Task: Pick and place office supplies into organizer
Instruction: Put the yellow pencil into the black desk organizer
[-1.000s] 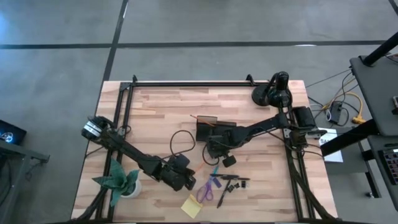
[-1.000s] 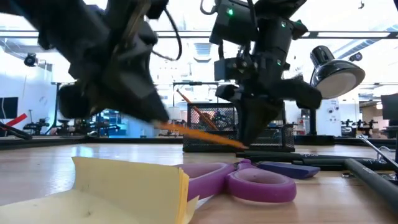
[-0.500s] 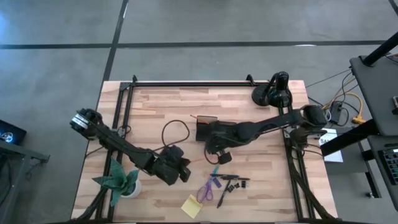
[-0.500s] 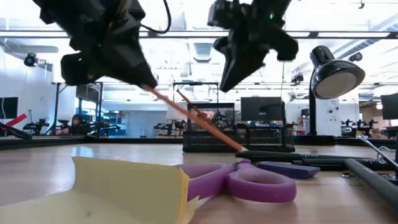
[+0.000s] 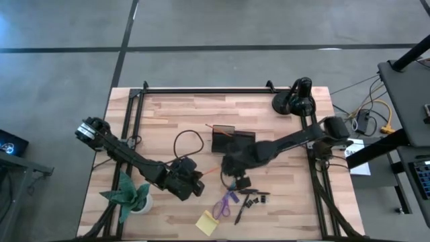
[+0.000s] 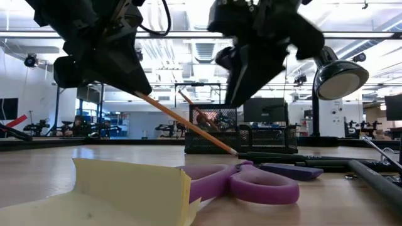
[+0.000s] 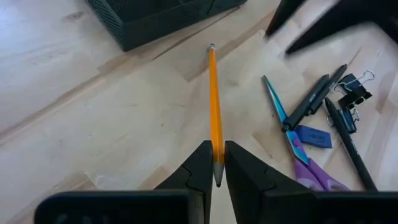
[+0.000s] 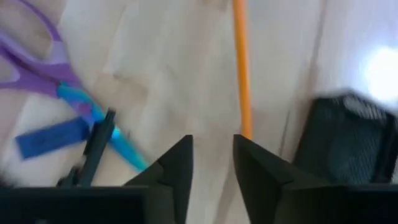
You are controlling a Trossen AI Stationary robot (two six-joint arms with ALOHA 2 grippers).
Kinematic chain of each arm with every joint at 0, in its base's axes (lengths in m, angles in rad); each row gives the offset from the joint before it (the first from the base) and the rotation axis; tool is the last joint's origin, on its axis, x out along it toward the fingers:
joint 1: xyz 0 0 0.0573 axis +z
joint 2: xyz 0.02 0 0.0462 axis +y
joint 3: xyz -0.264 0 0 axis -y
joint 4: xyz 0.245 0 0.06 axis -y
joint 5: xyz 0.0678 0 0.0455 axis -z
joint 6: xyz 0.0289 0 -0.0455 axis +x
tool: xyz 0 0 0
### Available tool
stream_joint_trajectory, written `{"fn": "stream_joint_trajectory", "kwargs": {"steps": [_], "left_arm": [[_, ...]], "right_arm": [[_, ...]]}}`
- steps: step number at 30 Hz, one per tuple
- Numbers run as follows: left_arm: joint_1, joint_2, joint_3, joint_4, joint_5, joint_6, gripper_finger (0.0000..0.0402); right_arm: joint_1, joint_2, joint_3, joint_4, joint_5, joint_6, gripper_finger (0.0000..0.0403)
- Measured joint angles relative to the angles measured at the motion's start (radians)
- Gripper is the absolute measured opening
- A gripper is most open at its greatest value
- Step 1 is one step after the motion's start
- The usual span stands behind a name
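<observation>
my left gripper [image 7: 214,163] pinches a thin orange pencil [image 7: 214,106], raised, near the dark mesh rectangular organizer [image 5: 232,140]. my right gripper [image 8: 211,162] hovers parted, empty. purple-handled scissors [image 5: 223,206], yellow sticky-note pad [image 5: 207,222] and black pens [image 5: 250,195] remain.

orange pencil [image 7: 215,118], purple scissors [image 6: 251,182], yellow pad [image 6: 132,188], seemingly black organizer [image 7: 155,15]

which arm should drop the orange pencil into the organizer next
Right. The left tool is shut on the orange pencil, whose far end points toward the organizer. The right tool is open and holds nothing, hovering by the pencil.
</observation>
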Motion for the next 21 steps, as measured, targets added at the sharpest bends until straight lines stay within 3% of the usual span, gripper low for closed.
{"fn": "stream_joint_trajectory", "kwargs": {"steps": [7,14,21], "left_arm": [[0.0,0.0,0.0,0.011,0.0,-0.001,0.0024],[0.0,-0.001,0.0,0.017,0.001,0.0,0.0024],[0.0,-0.001,0.0,0.016,0.001,0.0,0.0024]], "right_arm": [[0.02,0.084,0.045,0.101,0.146,-0.041,0.0158],[0.02,0.1,0.054,0.133,0.127,-0.085,0.0182],[0.02,0.176,0.064,0.158,0.114,-0.087,0.0181]]}}
